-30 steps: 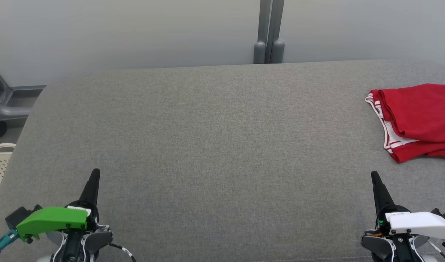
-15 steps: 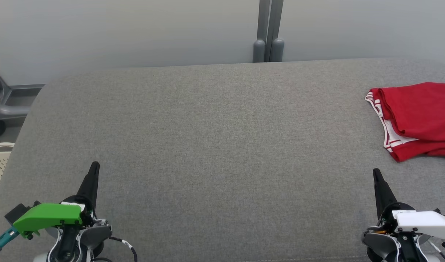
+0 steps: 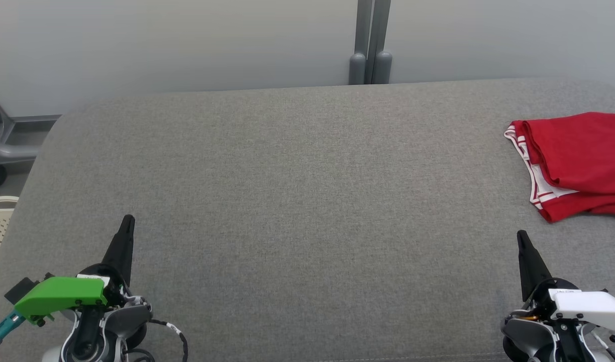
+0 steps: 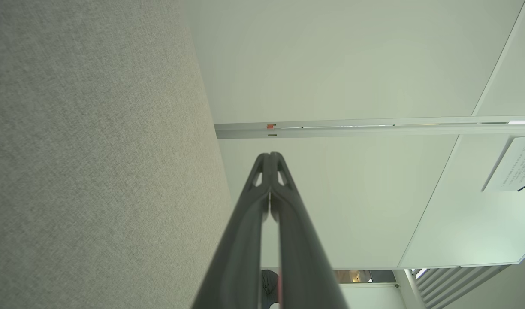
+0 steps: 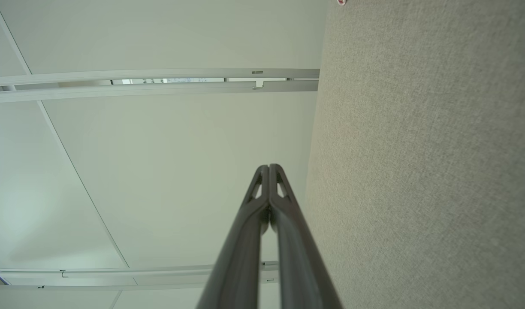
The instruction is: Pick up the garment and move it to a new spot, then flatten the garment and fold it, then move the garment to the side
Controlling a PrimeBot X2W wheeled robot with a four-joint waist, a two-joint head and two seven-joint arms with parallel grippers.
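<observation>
Since the earlier frames, the left claw (image 3: 128,220) has advanced a little up the head view. The whole picture has also crept slightly (a camera shift, not movement of the things). The right claw (image 3: 521,235) has barely changed place.

Claw state: both wrist views show the two fingers pressed together at the tips, for the left claw (image 4: 270,155) and the right claw (image 5: 269,167) alike. Neither grips anything.

Location of the garment (image 3: 579,156): it lies at the right side of the grey fabric-covered counter (image 3: 307,201), loosely doubled over, with its white-striped edge turned toward the middle. The right edge of the head view cuts it off, so its full length cannot be told.

Governing relation: the garment lies ahead of the right claw and slightly to its right, apart from it. The left claw is well apart, across the bare middle of the counter. Any reach for the garment therefore probably falls to the right arm, with the striped edge as the nearest hold.
</observation>
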